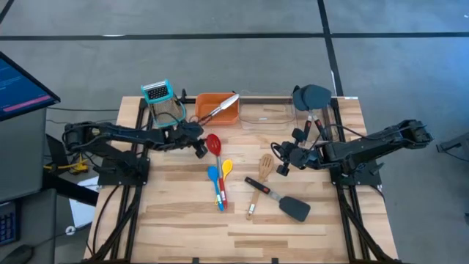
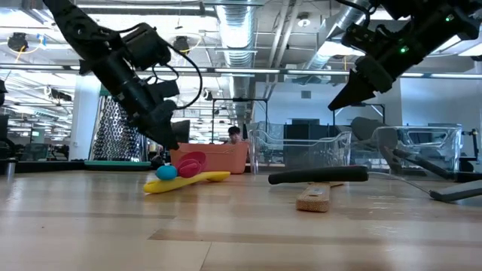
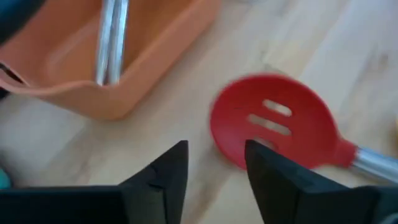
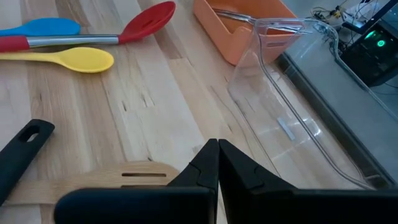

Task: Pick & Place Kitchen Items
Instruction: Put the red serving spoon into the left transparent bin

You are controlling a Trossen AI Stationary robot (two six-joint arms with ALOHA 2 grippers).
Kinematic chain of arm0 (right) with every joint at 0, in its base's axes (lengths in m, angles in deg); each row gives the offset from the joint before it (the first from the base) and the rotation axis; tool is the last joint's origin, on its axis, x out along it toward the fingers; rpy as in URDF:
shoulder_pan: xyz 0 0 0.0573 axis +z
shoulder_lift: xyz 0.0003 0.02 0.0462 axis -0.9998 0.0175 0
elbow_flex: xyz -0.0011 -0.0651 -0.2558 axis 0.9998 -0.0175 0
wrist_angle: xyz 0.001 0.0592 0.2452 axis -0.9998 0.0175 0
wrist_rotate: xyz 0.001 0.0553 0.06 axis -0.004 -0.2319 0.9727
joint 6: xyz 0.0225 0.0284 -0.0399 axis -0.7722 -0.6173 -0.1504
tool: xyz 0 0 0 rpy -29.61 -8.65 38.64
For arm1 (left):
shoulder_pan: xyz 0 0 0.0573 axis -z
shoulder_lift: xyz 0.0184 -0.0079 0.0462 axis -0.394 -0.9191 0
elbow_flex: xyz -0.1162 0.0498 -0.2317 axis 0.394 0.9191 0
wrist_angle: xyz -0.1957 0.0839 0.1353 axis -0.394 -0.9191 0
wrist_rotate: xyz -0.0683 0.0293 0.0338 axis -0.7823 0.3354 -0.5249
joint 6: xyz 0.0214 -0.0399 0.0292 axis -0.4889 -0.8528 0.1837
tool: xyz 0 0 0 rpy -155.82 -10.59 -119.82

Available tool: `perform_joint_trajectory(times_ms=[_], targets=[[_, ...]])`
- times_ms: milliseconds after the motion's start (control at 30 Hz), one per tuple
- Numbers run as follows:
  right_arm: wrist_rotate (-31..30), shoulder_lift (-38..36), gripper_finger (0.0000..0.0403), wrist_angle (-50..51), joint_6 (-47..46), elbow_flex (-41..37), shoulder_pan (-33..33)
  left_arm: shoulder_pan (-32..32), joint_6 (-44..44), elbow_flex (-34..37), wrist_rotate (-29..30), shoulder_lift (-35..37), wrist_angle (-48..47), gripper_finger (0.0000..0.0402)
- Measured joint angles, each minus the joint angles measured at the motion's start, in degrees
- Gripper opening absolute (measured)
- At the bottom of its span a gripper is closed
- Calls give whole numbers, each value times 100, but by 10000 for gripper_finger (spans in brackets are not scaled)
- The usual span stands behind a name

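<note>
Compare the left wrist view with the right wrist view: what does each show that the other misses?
Only the left wrist view shows the left end effector, open above bare wood. Only the right wrist view shows the blue spoon, yellow spoon, wooden spatula, clear bin and the shut right end effector. Both show the red slotted spoon, the orange tray and the tongs in it.

Just ahead of the left gripper (image 3: 214, 165) lies a smooth, matt red slotted spoon (image 3: 273, 122) on a shiny metal shaft, beyond it a matt orange plastic tray (image 3: 143, 56) holding polished metal tongs (image 3: 111, 37), all on a pale, grained wooden table (image 3: 323, 43).
</note>
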Motion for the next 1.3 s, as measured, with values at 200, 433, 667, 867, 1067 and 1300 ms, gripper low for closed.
perform_joint_trajectory(times_ms=[200, 433, 667, 867, 1067, 1300], targets=[[0, 0, 1, -3, 0, -2, 0, -768, 341, 216, -1542, 0, 830, 165], [0, 0, 1, -1, 0, -2, 4, -1501, 493, 290, -2500, 0, 815, 157], [17, 0, 1, -1, -1, -2, 2, -1784, 511, 290, -3031, -3, 821, 168], [120, 0, 1, 1, -2, -2, 4, -1733, 513, 288, -3264, -455, 824, 176], [302, 0, 0, 1, -2, -2, 4, -1715, 513, 288, -3232, -911, 922, 173], [299, 0, 1, 3, 0, -2, 2, -1711, 513, 288, -3229, -1259, 1913, 172]])
